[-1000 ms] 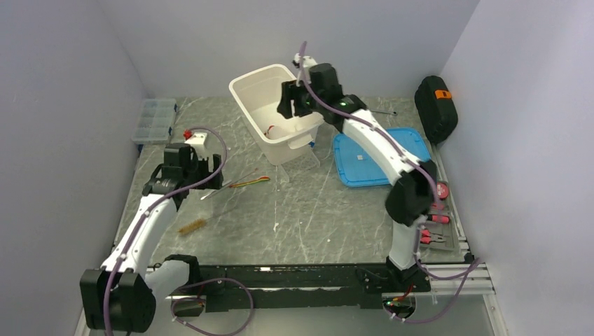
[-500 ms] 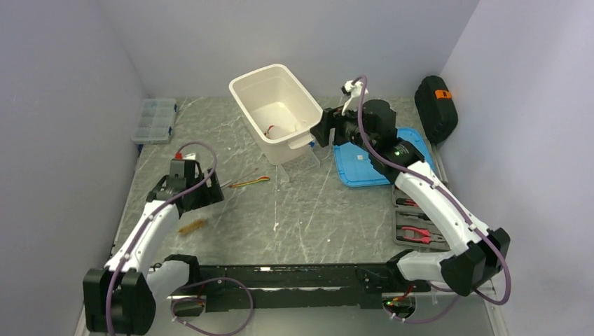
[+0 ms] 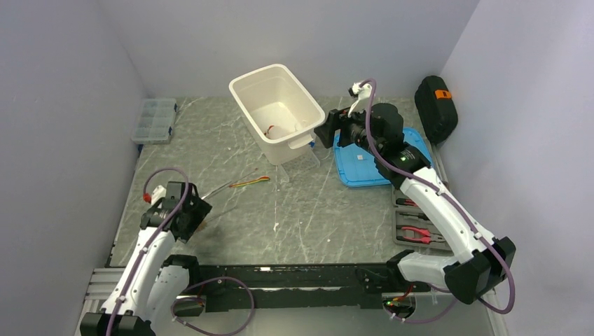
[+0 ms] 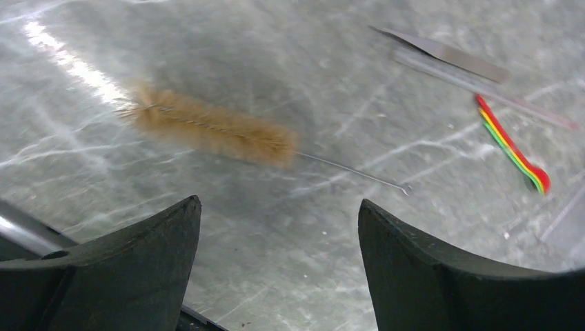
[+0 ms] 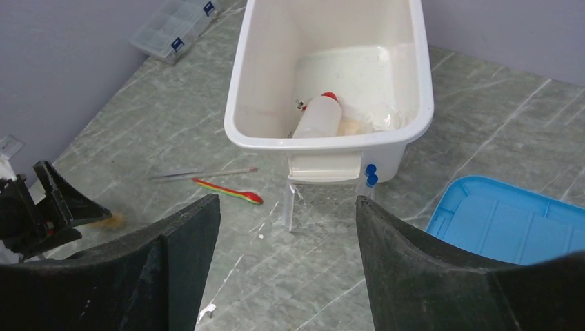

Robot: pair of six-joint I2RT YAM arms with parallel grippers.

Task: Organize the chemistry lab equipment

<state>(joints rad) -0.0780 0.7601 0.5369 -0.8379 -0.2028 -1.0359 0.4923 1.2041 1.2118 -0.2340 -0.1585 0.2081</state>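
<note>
Left tool [image 4: 279,203] gapes above wire brush [image 4: 207,127] on grey marbled table [image 4: 290,41].

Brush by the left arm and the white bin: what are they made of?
Brush: tan fuzzy bristles, fibre type unclear, on a thin grey wire stem, likely metal. White bin: probably moulded plastic, judging by its smooth, glossy, rounded rim.

Soft, even overhead light. Glare streaks the table [image 4: 310,234] in the left wrist view, and the brush [image 4: 214,131] there is blurred. The fingers [image 4: 110,276] are dark and unfocused. A faint shadow lies beside the left gripper [image 3: 199,218].
</note>
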